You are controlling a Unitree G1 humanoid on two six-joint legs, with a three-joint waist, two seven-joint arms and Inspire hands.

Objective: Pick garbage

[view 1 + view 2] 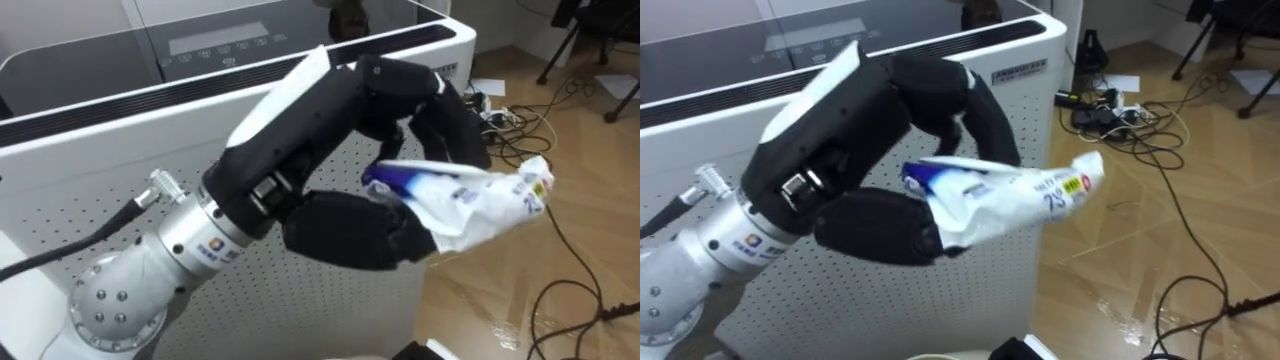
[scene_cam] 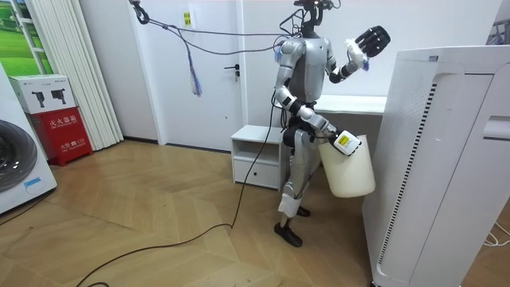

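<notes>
Left eye view: left hand (image 1: 300,130) is curling its fingers and thumb around a crumpled white-and-blue wrapper (image 1: 480,200), which is sticking out to the right of the grip. The wrapper is hanging in the air in front of a white perforated appliance (image 1: 100,110), above the wooden floor (image 1: 600,230). Room view: robot is standing beside the appliance, left hand raised at head height. A white bucket (image 2: 348,167) is hanging at the right hand (image 2: 329,134); its grip cannot be made out.

Looks like a lab room dressed up as a home: washing machine (image 2: 14,163), curtains (image 2: 76,72), wood floor (image 2: 159,223). Tangled cables (image 1: 500,118) and dark stand legs (image 1: 558,55) down there say test setup.
</notes>
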